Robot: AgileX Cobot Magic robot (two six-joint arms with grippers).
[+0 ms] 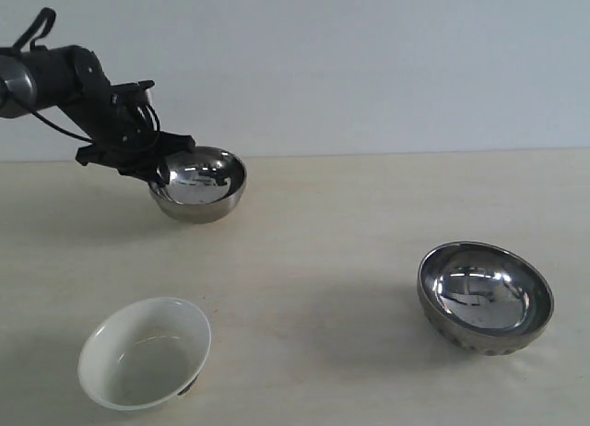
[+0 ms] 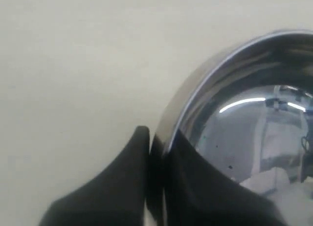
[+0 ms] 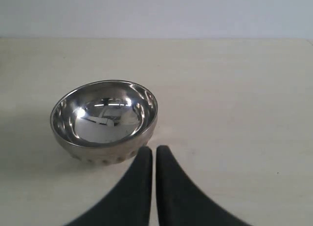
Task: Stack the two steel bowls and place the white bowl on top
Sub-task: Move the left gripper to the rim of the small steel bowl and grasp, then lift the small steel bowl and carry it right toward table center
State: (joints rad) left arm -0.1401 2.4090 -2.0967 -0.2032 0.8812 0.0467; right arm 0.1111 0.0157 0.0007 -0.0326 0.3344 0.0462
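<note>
The stack had not been started. All three bowls were well apart over the desk [image 1: 350,232]. From the outside camera, the plain steel bowl [image 1: 198,182] was at about 10 o'clock. The dimpled steel bowl [image 1: 486,297] was at about 4 o'clock, and the white bowl [image 1: 145,352] at about 8 o'clock.

The left claw [image 1: 159,168] was clamped on the rim of the plain steel bowl, at the bowl's 9 o'clock side. One finger was inside the bowl and one outside. The bowl was tipped a little toward the camera. I think the first step was just under way, which was to put one steel bowl into the other. After that, the white bowl had to go on top.

The right claw [image 3: 154,155] was pinched closed with nothing in it. It pointed past the right of the dimpled steel bowl, well above the desk.

I could not tell if the plain steel bowl was off the desk or resting on it. The right claw did not show in the outside picture at all. The left wrist camera saw only part of the plain steel bowl, cut off at the edge, and the claw fingers looked dark and blurry. Only a small dark bit of the white bowl's foot peeked out.
</note>
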